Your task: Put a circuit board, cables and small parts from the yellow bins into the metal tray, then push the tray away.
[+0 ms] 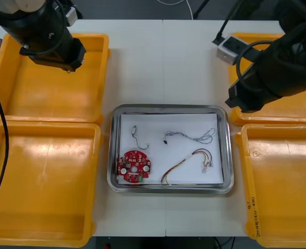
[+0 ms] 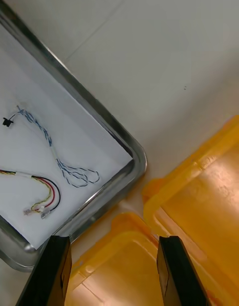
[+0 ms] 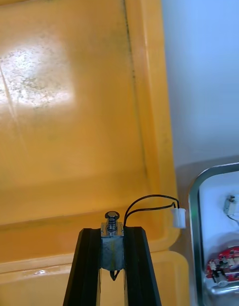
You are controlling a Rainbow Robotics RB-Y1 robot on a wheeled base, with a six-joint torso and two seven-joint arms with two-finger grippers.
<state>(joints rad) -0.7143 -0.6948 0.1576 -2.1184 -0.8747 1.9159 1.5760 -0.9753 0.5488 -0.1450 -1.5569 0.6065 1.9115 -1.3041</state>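
Note:
My left gripper (image 3: 113, 230) is shut on a small metal part (image 3: 112, 244) whose black cable (image 3: 149, 201) ends in a white plug (image 3: 178, 217). It hangs over the far left yellow bin (image 3: 64, 112), where the left arm (image 1: 59, 46) is. The metal tray (image 1: 111, 150), white inside, holds a round red circuit board (image 1: 133, 167), a small metal part on a black wire (image 1: 136, 133), a blue and white cable (image 1: 192, 136) and a red and yellow cable (image 1: 190, 162). My right gripper (image 2: 113, 244) is open and holds nothing, above the right bins' rims (image 2: 149, 206) beside the tray's corner (image 2: 137, 161).
Two yellow bins stand at the left (image 1: 38, 181) and two at the right (image 1: 282, 181); none shows loose things inside. The right arm (image 1: 267, 78) covers most of the far right bin. Bare table (image 1: 163, 62) lies beyond the tray.

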